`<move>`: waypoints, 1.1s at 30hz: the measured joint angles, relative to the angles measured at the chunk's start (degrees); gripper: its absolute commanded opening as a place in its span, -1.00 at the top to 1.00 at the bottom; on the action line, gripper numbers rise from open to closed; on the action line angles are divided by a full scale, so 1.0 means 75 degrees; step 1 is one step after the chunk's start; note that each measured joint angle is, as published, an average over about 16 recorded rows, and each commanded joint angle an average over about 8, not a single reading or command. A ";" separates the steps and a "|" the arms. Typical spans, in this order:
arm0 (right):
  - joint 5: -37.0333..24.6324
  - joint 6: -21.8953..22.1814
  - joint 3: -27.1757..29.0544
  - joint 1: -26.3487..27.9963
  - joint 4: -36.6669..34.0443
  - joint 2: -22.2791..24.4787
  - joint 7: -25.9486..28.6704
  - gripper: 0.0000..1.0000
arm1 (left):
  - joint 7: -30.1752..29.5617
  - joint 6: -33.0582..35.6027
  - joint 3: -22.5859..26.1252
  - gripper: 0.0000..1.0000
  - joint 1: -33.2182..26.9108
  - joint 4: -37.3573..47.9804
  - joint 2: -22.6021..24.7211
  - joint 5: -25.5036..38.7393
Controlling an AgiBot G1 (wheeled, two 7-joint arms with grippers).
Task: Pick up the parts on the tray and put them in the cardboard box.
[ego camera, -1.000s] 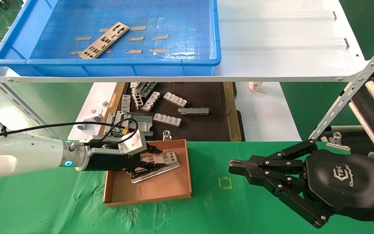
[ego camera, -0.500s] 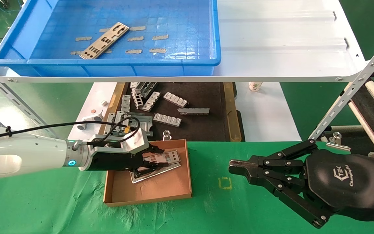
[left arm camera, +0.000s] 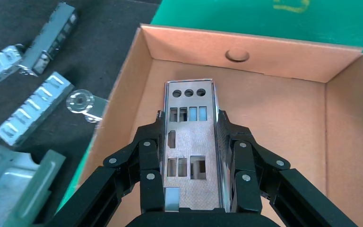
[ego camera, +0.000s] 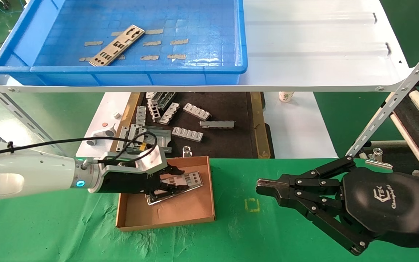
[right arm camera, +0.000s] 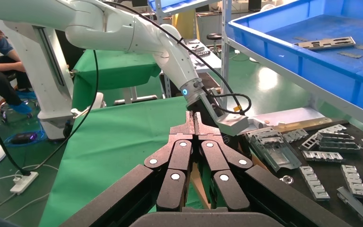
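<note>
My left gripper (ego camera: 171, 181) is shut on a silver punched plate (ego camera: 189, 178), gripping its two long edges. It holds the plate low inside the brown cardboard box (ego camera: 180, 211) on the green cloth. In the left wrist view the plate (left arm camera: 189, 94) sits between the black fingers (left arm camera: 151, 156) over the box floor (left arm camera: 283, 123). What looks like a second plate edge (ego camera: 175, 195) lies beneath it. One more plate (ego camera: 116, 45) lies in the blue tray (ego camera: 122, 69) on the white shelf. My right gripper (ego camera: 262, 185) is shut and empty, parked right of the box.
A black wooden-edged tray (ego camera: 224, 145) with grey ribbed brackets (ego camera: 196, 111) lies beyond the box, under the white shelf (ego camera: 304, 54). A silver clip (ego camera: 186, 150) sits at the box's far wall. A yellow square mark (ego camera: 252, 205) is on the cloth.
My left gripper has edged slightly to the right and lower with the plate, bringing it closer to the box floor. The right arm has not moved.
</note>
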 measured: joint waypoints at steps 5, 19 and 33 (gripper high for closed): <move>0.0000 0.0000 0.0000 0.0000 0.0000 0.0000 0.0000 1.00 | -0.0018 -0.0017 0.0008 -0.02 0.0032 -0.0020 0.0008 0.0008; 0.0000 0.0000 0.0000 0.0000 0.0000 0.0000 0.0000 1.00 | -0.0097 -0.0092 0.0012 -1.00 0.0055 -0.0116 -0.0032 0.0021; 0.0000 0.0000 0.0000 0.0000 0.0000 0.0000 0.0000 0.98 | -0.0175 0.0213 -0.0101 -1.00 -0.0002 -0.0317 -0.0216 -0.0182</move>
